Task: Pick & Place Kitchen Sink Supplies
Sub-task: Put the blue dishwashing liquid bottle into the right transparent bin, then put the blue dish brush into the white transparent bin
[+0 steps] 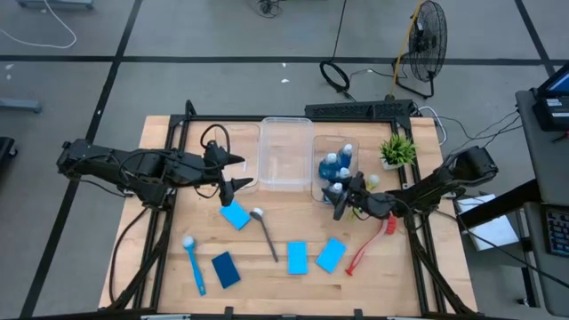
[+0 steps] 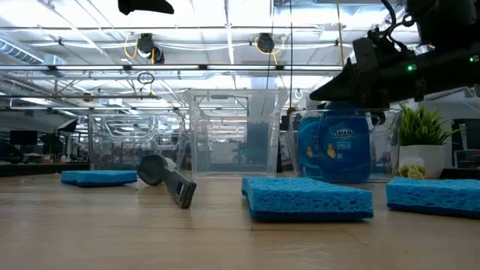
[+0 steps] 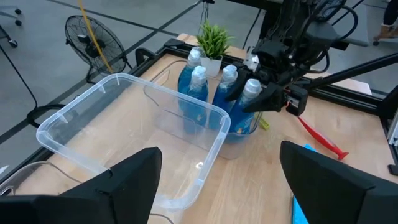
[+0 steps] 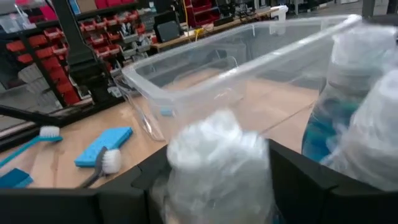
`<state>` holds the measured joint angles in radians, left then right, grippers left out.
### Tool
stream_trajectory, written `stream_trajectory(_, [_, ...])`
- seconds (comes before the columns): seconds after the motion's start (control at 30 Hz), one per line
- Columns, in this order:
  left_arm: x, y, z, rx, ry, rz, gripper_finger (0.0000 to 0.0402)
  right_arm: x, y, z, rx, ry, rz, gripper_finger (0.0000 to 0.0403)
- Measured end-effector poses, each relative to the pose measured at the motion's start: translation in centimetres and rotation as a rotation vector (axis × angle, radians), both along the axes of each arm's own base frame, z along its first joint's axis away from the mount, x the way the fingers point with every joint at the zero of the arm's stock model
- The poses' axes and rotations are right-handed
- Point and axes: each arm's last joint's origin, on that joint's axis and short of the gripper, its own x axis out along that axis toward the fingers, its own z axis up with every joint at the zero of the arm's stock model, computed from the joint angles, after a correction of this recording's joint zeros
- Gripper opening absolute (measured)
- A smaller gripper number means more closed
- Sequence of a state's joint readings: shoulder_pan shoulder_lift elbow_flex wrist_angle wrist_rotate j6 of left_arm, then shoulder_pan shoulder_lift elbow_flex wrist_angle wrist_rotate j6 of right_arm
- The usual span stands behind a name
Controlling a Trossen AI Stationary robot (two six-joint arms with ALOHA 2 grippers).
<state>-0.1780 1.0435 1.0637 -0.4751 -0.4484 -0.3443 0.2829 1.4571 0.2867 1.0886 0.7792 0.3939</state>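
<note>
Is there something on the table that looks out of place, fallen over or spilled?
Nothing looks spilled or damaged. The four blue bottles stand upright in one clear bin; sponges and brushes lie scattered flat on the wooden table. The middle bin holds nothing.

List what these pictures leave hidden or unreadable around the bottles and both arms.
- Right wrist view: the bottle cap blurs and covers what is behind it.
- Low view: the right gripper is a dark outline, and the left gripper is cut off at the top edge.
- High view: the bottles overlap, so separate bottles are hard to distinguish.
</note>
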Motion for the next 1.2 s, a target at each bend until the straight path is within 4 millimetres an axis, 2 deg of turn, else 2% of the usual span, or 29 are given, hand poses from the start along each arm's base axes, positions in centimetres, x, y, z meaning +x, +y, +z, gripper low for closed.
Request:
stream_trajectory(0.53, [0.0,0.0,0.0,0.002,0.001,-0.004,0.0306,-1.5,-0.3,5.1,-0.136,-0.155,0.066,0.0223])
stream_trajectory(0.9, [0.0,0.0,0.0,0.002,0.001,-0.003,0.0326,-3.8,0.2,9.0,-0.266,-0.324,0.092,0.0219])
stream_trajectory(1.2, [0.0,0.0,0.0,0.002,0.0,-0.004,0.0319,-5.5,0.3,10.8,-0.291,-0.406,0.102,0.0217])
